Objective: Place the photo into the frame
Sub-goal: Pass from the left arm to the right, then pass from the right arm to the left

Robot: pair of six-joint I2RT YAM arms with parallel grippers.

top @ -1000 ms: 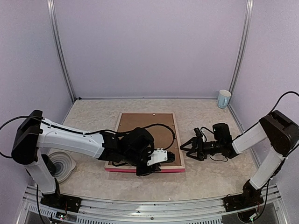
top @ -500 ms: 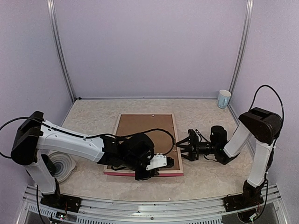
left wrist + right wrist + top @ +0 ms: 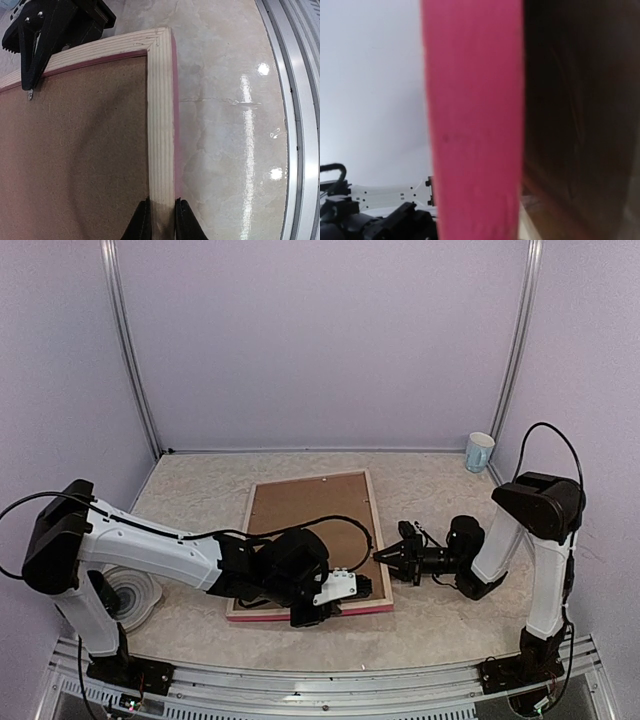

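The frame [image 3: 280, 613] lies face down on the table, pale wood back up and pink-red outer edge showing, with a brown backing board [image 3: 300, 515] inside it. My left gripper [image 3: 363, 587] is shut on the near rail by the near right corner; the left wrist view shows the ribbed pale rail [image 3: 160, 125] pinched in that gripper [image 3: 161, 220]. My right gripper [image 3: 385, 560] is at the frame's right rail, its fingers closed onto the edge. The pink edge [image 3: 475, 125] fills the right wrist view and hides those fingers. The photo is out of view.
A pale blue cup [image 3: 480, 451] stands at the back right by the wall. A white round coiled object [image 3: 135, 590] lies at the left by the left arm's base. A metal rail [image 3: 300, 680] runs along the table's near edge.
My right gripper moved left to the frame's right rail and its jaws closed from wide open. The frame turned slightly on the table. The left gripper kept its grip.
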